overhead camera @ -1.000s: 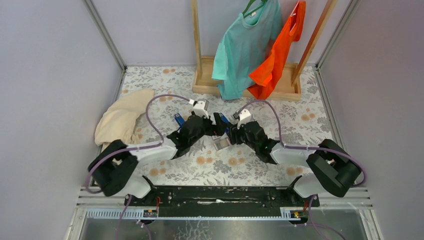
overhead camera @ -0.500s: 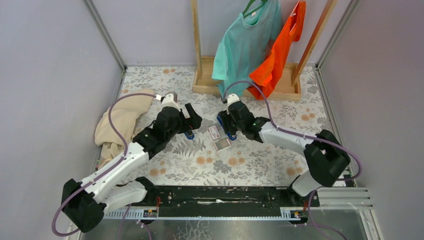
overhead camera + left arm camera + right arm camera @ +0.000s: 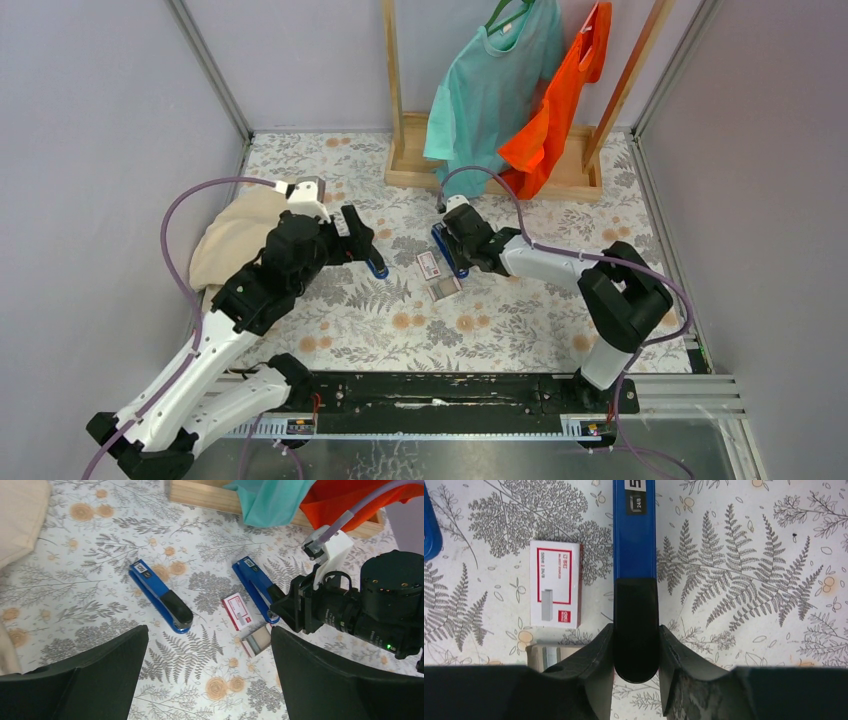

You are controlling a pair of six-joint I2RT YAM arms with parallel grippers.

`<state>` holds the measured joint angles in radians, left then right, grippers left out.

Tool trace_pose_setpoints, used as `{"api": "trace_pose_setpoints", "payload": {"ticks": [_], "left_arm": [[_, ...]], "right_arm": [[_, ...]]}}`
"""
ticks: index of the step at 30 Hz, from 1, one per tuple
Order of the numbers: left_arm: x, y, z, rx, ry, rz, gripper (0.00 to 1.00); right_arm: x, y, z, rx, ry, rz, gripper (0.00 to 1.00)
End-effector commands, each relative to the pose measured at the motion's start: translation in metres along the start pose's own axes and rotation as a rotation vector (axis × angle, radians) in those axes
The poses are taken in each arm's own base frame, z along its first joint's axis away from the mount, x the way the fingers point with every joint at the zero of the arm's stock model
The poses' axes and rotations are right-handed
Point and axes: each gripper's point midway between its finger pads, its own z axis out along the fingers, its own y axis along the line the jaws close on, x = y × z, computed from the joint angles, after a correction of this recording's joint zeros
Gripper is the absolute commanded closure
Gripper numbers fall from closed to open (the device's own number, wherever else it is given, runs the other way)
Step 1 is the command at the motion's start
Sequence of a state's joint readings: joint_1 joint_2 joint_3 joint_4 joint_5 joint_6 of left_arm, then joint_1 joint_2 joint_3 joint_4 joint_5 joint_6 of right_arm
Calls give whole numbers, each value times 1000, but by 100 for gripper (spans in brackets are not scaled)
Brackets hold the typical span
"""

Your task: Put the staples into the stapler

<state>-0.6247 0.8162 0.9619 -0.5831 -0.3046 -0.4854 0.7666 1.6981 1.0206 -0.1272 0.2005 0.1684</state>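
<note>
Closed right claw (image 3: 635, 645), now pinching stapler (image 3: 634, 540) black end; pulled left claw (image 3: 209, 632) back, spread wide. Likely secured for opening.

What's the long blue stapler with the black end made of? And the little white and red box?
The long blue stapler with the black end looks like painted metal on top: smooth, flat, evenly blue. The black end seems matte plastic, dull without glints, though that's uncertain. The little white and red box looks like thin printed cardboard, with crisp folded edges.
</note>
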Motion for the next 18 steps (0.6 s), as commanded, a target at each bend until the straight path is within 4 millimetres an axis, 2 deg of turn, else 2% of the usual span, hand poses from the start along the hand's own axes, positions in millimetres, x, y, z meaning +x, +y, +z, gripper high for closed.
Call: {"api": "trace_pose_setpoints", "payload": {"ticks": [1,4,9,13,18], "left_arm": [[-1,23,-2,-84,-45,58,0],[3,30,-2,-100,-47,55,0],[-1,39,-4,-131,-70,54,0],[-2,44,-3,-140,-71,44,0],[-10,48,-11,-153,-112,20,0]], "right_arm": [[15,-6,15,53,64,-14,82],[32,-8,23,68,110,-9,87],[52,-11,32,87,161,-2,88],[48,-15,30,121,164,8,88],[30,-31,5,201,93,67,83]]}}
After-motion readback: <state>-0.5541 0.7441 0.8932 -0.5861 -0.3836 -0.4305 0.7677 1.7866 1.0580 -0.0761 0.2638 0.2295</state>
